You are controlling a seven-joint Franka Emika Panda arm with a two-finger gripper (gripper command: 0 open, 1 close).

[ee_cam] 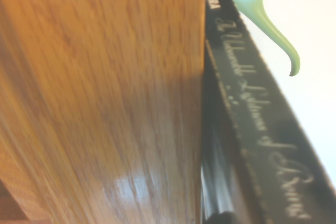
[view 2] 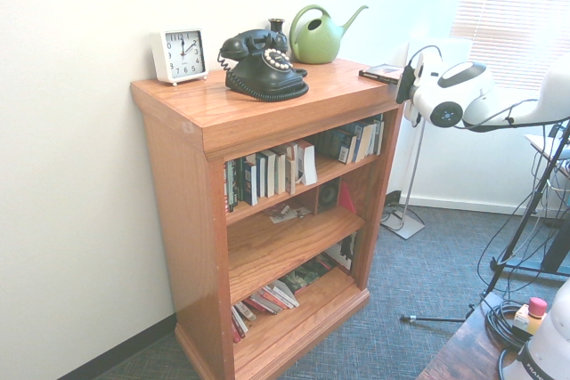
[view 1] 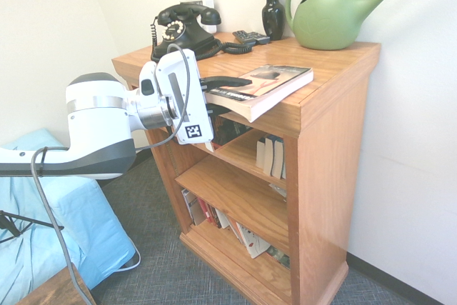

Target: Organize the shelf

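The shelf point(view 1: 335, 141) point(view 2: 178, 193) is a honey-oak bookcase with a thick overhanging top. A paperback book point(view 1: 275, 80) point(view 2: 383, 70) lies flat on that top, jutting out over the front corner. My gripper point(view 1: 239, 91) point(view 2: 405, 77) reaches in level at that corner, right at the book's overhanging end. The wrist view shows the oak top beside the book's dark spine point(ee_cam: 262, 145) with its pale script title. The exterior views hide whether the book is gripped.
On the top stand a black dial telephone point(view 1: 182, 30) point(view 2: 263, 64), a dark vase point(view 1: 273, 12), a green watering can point(view 1: 328, 16) point(view 2: 316, 37), a remote point(view 1: 250, 36) and a white clock point(view 2: 181, 53). Books point(view 2: 267, 175) stand on the upper and lower inner boards. A blue-covered seat point(view 1: 64, 212) sits under the arm.
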